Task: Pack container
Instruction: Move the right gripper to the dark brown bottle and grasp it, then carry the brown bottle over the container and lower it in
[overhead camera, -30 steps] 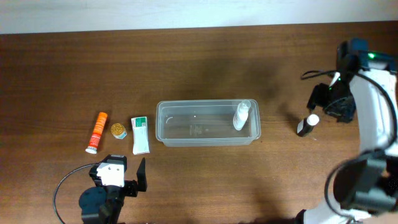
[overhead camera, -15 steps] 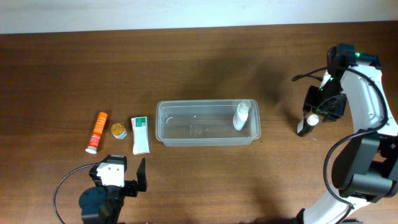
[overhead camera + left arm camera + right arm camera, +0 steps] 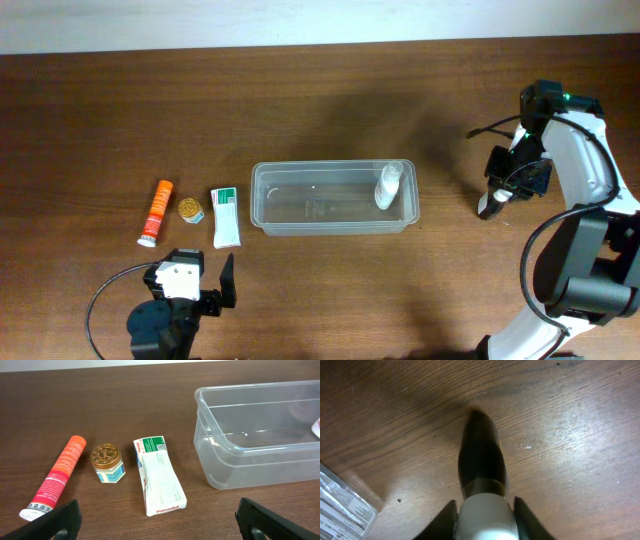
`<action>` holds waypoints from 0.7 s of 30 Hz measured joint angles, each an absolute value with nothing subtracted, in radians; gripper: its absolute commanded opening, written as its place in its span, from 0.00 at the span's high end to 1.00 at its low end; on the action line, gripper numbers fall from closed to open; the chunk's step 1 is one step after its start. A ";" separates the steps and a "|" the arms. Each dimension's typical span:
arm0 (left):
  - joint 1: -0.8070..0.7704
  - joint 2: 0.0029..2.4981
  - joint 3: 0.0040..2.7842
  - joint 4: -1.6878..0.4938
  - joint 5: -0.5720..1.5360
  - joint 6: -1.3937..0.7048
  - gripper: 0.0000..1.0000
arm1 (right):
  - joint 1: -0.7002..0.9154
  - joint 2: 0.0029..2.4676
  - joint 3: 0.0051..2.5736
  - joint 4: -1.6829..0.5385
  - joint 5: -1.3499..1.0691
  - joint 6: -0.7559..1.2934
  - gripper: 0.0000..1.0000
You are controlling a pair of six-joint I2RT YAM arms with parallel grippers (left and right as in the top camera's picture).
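Black fingers of my right claw (image 3: 485, 519) are closing on the white cap of the dark bottle (image 3: 480, 455), one on each side. The bottle stands upright on the brown wooden table (image 3: 320, 100), base down on the grain. Out from there, looking left across open wood, sits the container (image 3: 262, 200), clear and shallow, in the middle of the table and well apart from the bottle I am closing on. Inside it, at the right end, a white spray bottle (image 3: 388, 186) leans against the wall. Past its left end lies a white and green box (image 3: 226, 217), flat on the wood just beside the tub but not touching it. Next over is a small jar (image 3: 191, 209) with a gold lid, then an orange tube (image 3: 156, 211) lying at a slant. My left claw (image 3: 159, 521) hangs at the near edge facing those three, its fingers spread wide, gripping nothing.
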State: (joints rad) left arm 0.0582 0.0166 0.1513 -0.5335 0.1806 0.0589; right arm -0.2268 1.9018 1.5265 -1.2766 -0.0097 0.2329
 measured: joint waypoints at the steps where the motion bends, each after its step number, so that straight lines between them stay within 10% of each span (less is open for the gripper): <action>1: 0.058 0.017 0.151 -0.533 0.181 0.059 0.00 | -0.227 1.902 1.526 -1.277 -0.010 0.233 0.81; 21: 0.058 0.017 0.151 -0.533 0.181 0.059 0.00 | -0.083 1.737 1.884 -1.655 -0.013 0.228 0.92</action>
